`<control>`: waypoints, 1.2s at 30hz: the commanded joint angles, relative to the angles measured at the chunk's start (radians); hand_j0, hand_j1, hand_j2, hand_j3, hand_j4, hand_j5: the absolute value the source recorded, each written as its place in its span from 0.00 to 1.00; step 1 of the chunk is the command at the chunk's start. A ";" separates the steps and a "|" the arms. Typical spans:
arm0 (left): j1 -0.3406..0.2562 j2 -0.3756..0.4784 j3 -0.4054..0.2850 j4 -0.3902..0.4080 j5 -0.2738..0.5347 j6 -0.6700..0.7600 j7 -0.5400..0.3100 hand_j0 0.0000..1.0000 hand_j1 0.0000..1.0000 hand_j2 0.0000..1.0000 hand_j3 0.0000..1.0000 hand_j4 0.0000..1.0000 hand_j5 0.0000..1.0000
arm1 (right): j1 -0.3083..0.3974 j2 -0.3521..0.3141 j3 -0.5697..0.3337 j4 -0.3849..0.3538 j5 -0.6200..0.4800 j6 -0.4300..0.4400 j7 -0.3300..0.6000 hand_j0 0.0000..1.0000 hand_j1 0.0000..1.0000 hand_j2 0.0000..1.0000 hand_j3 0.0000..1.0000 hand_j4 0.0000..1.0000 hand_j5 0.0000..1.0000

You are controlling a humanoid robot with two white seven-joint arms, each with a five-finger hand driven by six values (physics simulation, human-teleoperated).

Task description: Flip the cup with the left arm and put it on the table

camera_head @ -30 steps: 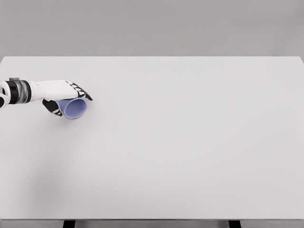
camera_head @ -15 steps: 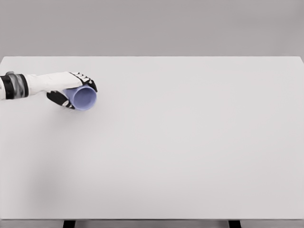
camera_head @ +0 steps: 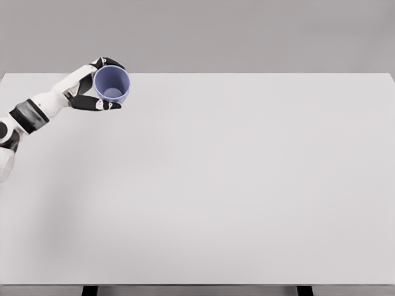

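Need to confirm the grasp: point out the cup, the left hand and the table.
cup [camera_head: 112, 86], head view, on the inside wall of its open mouth.
left hand [camera_head: 94, 92], head view, on the hand beside the cup.
table [camera_head: 247, 185], head view, on bare tabletop.

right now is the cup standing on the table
No, the left hand holds the blue cup up near the table's far left corner, its open mouth tilted toward the camera.
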 commanded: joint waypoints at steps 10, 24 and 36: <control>-0.006 -0.014 0.006 0.021 0.024 0.358 0.001 0.54 0.54 0.54 0.54 0.54 0.54 | 0.000 0.000 0.000 0.000 0.000 -0.001 0.000 1.00 1.00 1.00 1.00 1.00 1.00; 0.008 -0.014 0.006 0.006 0.009 0.345 0.001 0.90 0.90 0.90 0.90 0.90 0.90 | 0.000 0.000 0.000 0.000 0.000 0.001 0.000 1.00 1.00 1.00 1.00 1.00 1.00; 0.009 -0.002 0.009 -0.017 0.014 0.304 0.001 1.00 1.00 1.00 1.00 1.00 1.00 | 0.000 0.000 0.000 0.000 0.000 0.001 0.000 1.00 1.00 1.00 1.00 1.00 1.00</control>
